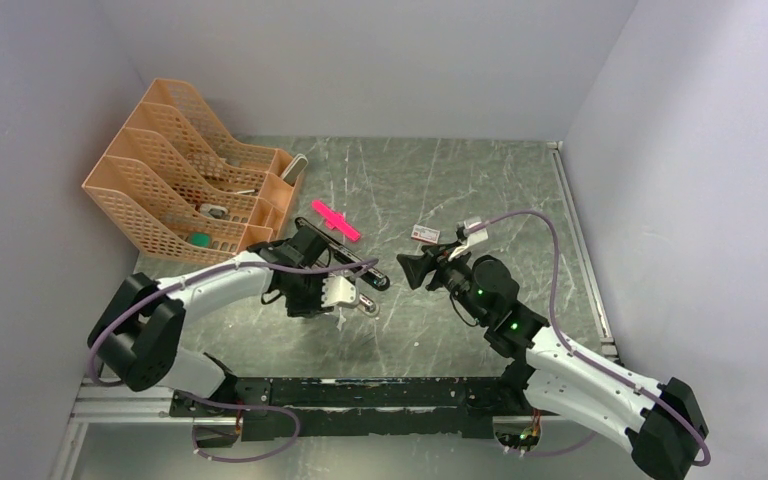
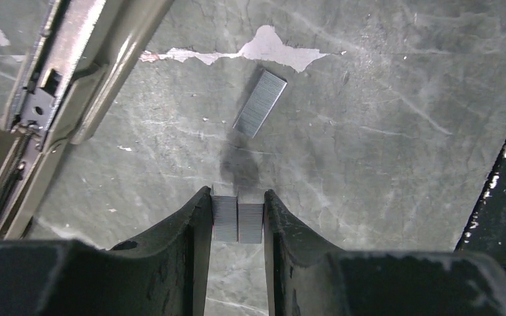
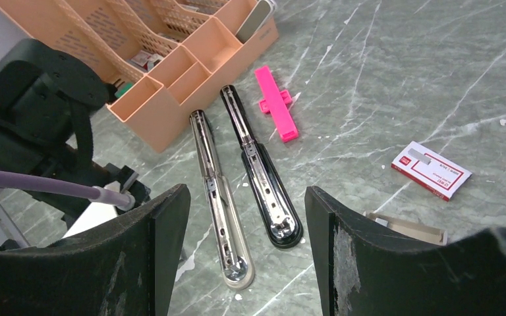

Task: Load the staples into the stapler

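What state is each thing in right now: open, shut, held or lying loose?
Stapler: swung wide open, lying flat.
Staples: clamped in the left pincer.
Spare staple strip: lying free, untouched.
Right pincer: open, empty.
Staple box: lying flat, untouched.

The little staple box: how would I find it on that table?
Start at the orange mesh organizer at the far left of the table and look right, past the bright pink plastic piece. The box lies flat on the green marble. It alone is white with red print; the cardboard tray beside it is plain.
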### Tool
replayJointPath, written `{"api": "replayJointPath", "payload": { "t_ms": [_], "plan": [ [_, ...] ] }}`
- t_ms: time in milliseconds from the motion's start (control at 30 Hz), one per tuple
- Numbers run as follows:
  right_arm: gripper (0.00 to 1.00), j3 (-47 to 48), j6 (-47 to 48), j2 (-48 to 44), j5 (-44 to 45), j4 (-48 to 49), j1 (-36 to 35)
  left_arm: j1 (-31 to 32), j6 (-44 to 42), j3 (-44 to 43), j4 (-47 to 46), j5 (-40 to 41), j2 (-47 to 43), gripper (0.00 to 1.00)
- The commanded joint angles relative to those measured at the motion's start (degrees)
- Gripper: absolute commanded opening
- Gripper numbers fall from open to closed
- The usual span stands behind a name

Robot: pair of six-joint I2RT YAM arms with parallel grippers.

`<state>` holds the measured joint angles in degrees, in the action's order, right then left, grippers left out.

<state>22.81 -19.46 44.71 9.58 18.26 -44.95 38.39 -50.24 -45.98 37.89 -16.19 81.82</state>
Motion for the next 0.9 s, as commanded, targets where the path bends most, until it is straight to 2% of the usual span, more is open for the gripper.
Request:
{"api": "replayJointPath", "payload": {
  "t_ms": [0,367,700,867],
  "plan": [
    [0.68,0.04,0.28,-0.59,-0.36,-0.95,0.35,-0.24,-1.5,0.35,-0.97,1.01,2.33,0.07],
    [0.69,0.31,0.68,0.72,-0.53,-0.24,0.37,-0.25,-0.57,0.24,-1.78,-0.16,6.49,0.1],
    [0.7,0.17,0.48,0.51,-0.19,-0.59,0.41,-0.18,0.14,0.4,-2.21,0.2,6.72,0.26],
    [0.7,0.31,0.35,0.41,-0.18,-0.9,0.34,-0.2,-0.12,0.42,-1.77,-0.26,6.15,0.29]
  ]
}}
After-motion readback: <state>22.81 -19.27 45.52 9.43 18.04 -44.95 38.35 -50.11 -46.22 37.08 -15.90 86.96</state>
